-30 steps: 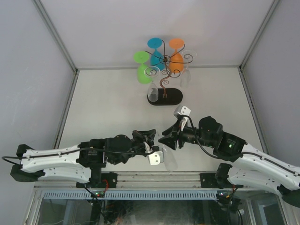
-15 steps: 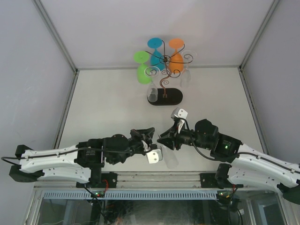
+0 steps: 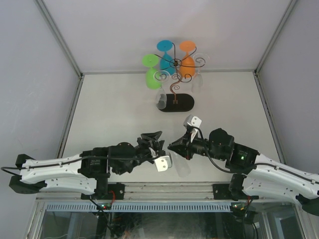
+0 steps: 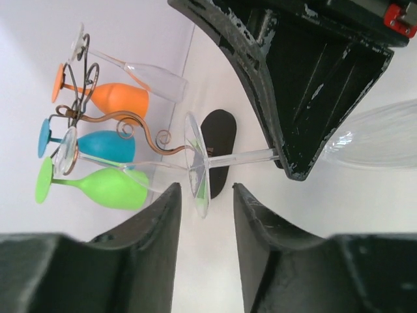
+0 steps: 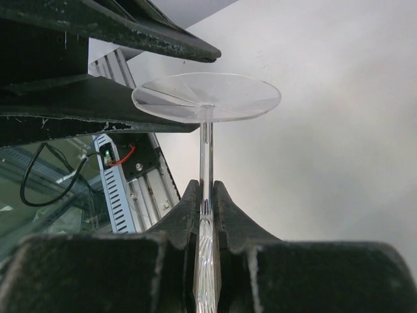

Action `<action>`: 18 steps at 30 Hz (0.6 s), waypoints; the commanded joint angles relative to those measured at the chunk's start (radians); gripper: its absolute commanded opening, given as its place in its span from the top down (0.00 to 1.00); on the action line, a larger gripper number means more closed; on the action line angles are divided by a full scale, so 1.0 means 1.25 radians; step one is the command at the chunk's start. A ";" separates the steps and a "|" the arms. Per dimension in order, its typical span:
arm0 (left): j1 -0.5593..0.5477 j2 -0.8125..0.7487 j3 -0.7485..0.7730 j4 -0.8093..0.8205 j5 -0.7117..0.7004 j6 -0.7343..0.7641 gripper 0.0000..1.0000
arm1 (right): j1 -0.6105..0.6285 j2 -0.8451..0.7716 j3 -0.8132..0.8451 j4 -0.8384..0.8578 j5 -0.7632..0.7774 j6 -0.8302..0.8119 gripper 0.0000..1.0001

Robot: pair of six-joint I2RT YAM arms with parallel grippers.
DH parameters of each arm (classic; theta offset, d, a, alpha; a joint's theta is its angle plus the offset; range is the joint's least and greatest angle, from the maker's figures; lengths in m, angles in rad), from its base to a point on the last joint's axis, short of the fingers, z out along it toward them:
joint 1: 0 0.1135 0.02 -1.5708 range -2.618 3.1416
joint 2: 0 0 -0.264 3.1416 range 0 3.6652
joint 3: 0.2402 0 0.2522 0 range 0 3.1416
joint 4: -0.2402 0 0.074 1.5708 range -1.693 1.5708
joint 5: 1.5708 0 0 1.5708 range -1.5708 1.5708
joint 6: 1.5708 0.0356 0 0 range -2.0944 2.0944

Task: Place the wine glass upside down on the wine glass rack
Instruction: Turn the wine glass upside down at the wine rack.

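A clear wine glass [image 5: 206, 96] is held upside down above the table's near edge, its round foot up. The right gripper [image 5: 206, 190] is shut on its stem, just above the bowl [image 3: 182, 168]. In the left wrist view the foot [image 4: 197, 166] stands just ahead of the left gripper [image 4: 205, 190], whose jaws are open with nothing between them. From above, the left gripper [image 3: 155, 141] and right gripper [image 3: 172, 146] nearly meet tip to tip. The wine glass rack [image 3: 174, 88], dark wire scrolls on a black oval base [image 3: 183, 102], stands at the far middle.
Hanging upside down on the rack are a green glass [image 3: 149, 70], a blue glass [image 3: 165, 55], an orange glass [image 3: 187, 60] and two clear glasses [image 3: 160, 97] [image 3: 197, 77]. White walls close the table on three sides. An aluminium rail [image 3: 164, 190] runs along the near edge.
The right gripper's jaws have closed onto the glass stem. The left gripper's jaws have opened and let the glass go. Both arms shifted slightly left.
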 commanded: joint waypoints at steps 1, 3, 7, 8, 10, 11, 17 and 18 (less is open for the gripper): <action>-0.004 -0.023 0.031 0.036 -0.026 -0.040 0.51 | 0.008 -0.025 0.005 0.056 0.044 -0.011 1.00; -0.003 -0.027 0.030 0.036 -0.040 -0.050 0.44 | 0.008 -0.034 0.005 0.056 0.061 -0.013 1.00; 0.013 -0.048 0.029 0.025 -0.041 -0.098 0.32 | 0.008 -0.047 0.003 0.049 0.090 -0.025 1.00; 0.027 -0.054 0.033 0.014 -0.028 -0.118 0.30 | 0.008 -0.052 -0.001 0.052 0.097 -0.028 1.00; 0.068 -0.065 0.045 -0.012 0.009 -0.177 0.28 | 0.007 -0.069 -0.020 0.068 0.117 -0.030 1.00; 0.093 -0.071 0.050 -0.024 0.027 -0.201 0.28 | 0.007 -0.079 -0.029 0.077 0.130 -0.030 1.00; 0.241 -0.128 0.043 -0.054 0.100 -0.346 0.23 | 0.004 -0.146 -0.073 0.102 0.189 -0.052 1.00; 0.268 -0.138 0.038 -0.058 0.114 -0.371 0.23 | 0.004 -0.158 -0.076 0.098 0.208 -0.054 1.00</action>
